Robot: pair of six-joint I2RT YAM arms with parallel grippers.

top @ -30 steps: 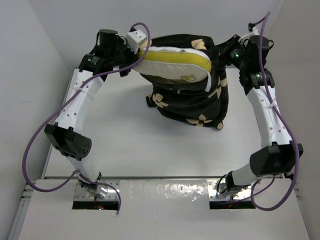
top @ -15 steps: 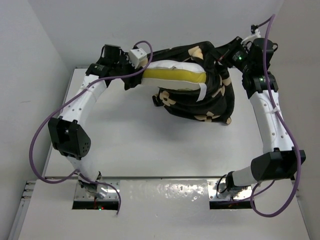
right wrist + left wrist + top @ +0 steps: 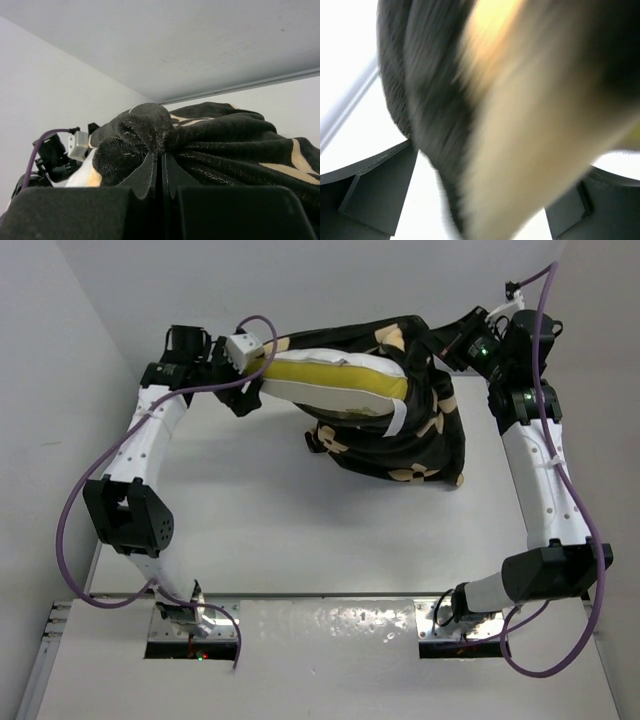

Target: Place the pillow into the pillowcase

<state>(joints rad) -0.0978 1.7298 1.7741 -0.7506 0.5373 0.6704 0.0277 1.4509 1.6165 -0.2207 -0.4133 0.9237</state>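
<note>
The pillow (image 3: 335,380), cream with a yellow side band, sticks leftwards out of the black flowered pillowcase (image 3: 420,435), which hangs bunched above the back of the table. My left gripper (image 3: 262,370) is at the pillow's left end. In the left wrist view, which is blurred, its fingers (image 3: 370,192) stand wide apart and open around the pillow (image 3: 535,125) and a fold of pillowcase (image 3: 425,100). My right gripper (image 3: 452,345) holds the case's upper right part up; in its wrist view the right gripper (image 3: 162,160) is shut on gathered black pillowcase (image 3: 225,145).
The white table (image 3: 250,510) lies below the hanging bundle. White walls stand close on the left (image 3: 60,390) and behind. Purple cables (image 3: 70,510) loop off both arms. My left arm (image 3: 55,150) shows at the far left of the right wrist view.
My left gripper has opened and moved down a little, still at the pillow's left end. The pillow has dropped to lie more level. The right gripper stays shut on the pillowcase and has hardly moved.
</note>
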